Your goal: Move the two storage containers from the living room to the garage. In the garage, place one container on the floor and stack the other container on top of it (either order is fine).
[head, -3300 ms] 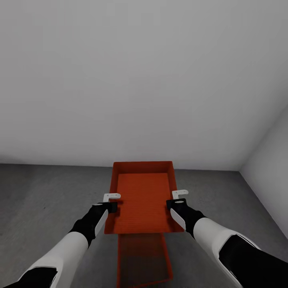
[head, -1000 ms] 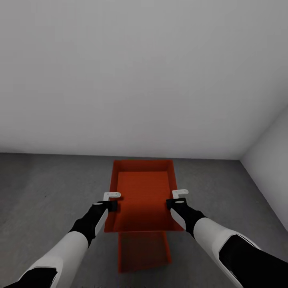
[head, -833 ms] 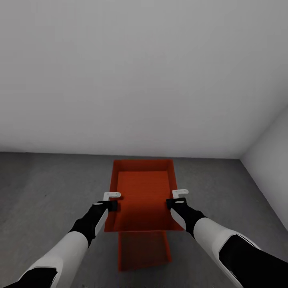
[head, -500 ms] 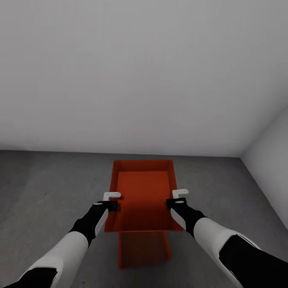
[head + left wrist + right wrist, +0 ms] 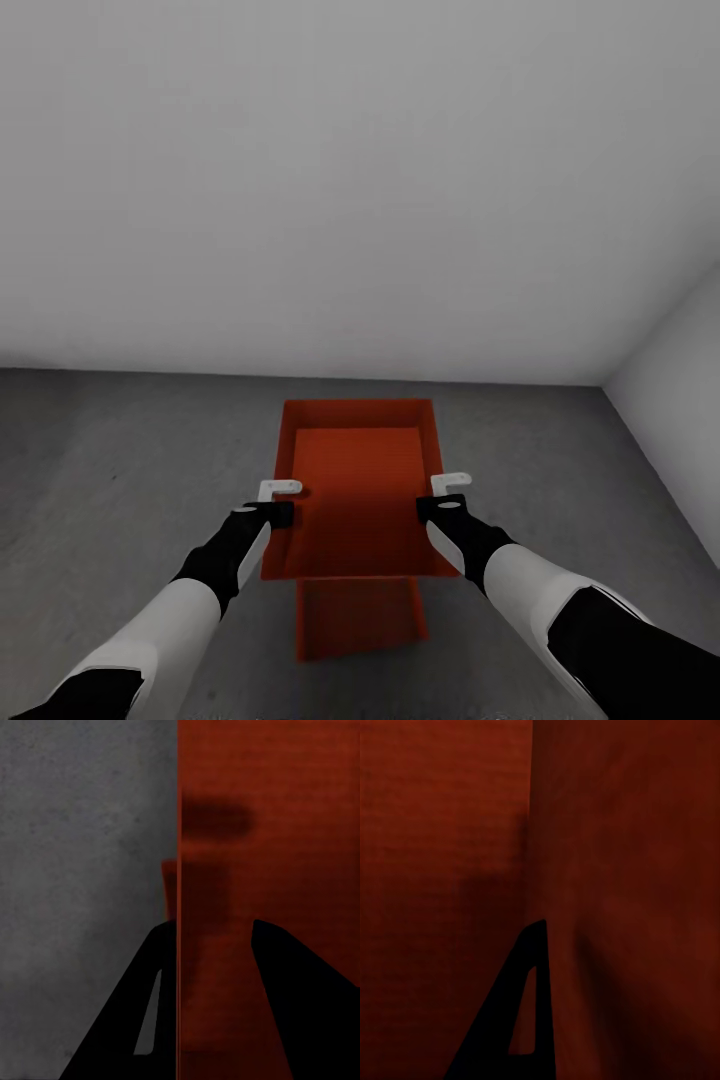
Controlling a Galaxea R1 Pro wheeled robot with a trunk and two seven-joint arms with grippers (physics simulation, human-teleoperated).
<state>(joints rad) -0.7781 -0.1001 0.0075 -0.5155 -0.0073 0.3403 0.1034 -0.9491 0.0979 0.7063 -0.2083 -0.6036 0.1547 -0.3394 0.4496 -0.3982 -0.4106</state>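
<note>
I hold one orange-red storage container (image 5: 358, 480) level in front of me, above the dark grey garage floor (image 5: 110, 470). My left gripper (image 5: 283, 506) is shut on its left wall and my right gripper (image 5: 432, 500) on its right wall. The left wrist view has the wall's edge (image 5: 178, 832) running between my two dark fingers (image 5: 135, 1020). One dark finger (image 5: 521, 1012) lies against the orange wall in the right wrist view. The other storage container (image 5: 360, 618) rests on the floor directly under the held one, mostly hidden by it.
A plain white-grey wall (image 5: 360, 180) stands ahead, a short way beyond the containers. A second wall (image 5: 680, 410) closes the right side and forms a corner. Bare concrete lies left and right of the containers.
The whole view has shifted: the wall's base line and the container on the floor have slid upward in the picture. The held container and both grippers keep their places in the view.
</note>
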